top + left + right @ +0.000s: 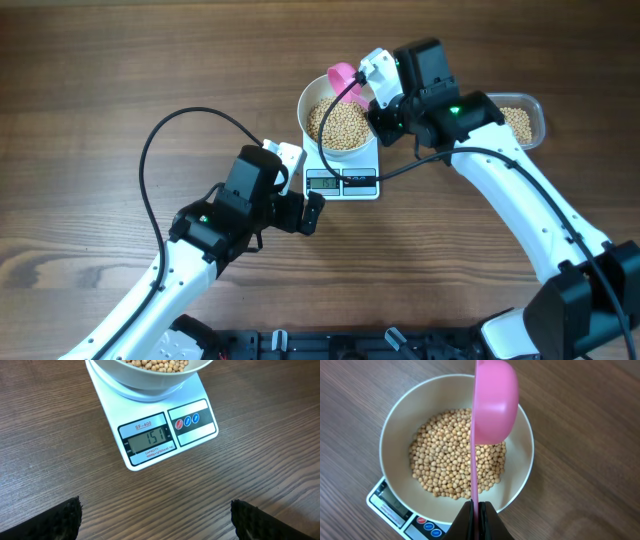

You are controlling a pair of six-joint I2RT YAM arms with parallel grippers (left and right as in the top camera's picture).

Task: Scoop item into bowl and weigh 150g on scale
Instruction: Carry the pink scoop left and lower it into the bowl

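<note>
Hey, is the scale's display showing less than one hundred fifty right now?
No, the scale reads 151 with the bowl of beans on it.

A robotics lab bench; a wood-grain table (90, 60) fills the overhead view; the left arm (140, 300) and right arm (520, 200), white with black joints, reach in from a black mounting rail (330, 347) at 6 o'clock; a digital scale (342, 181) sits near centre.

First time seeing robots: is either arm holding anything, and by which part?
The right tool pinches a pink scoop by its thin handle, above the bowl. The left tool is open and holds nothing.
</note>
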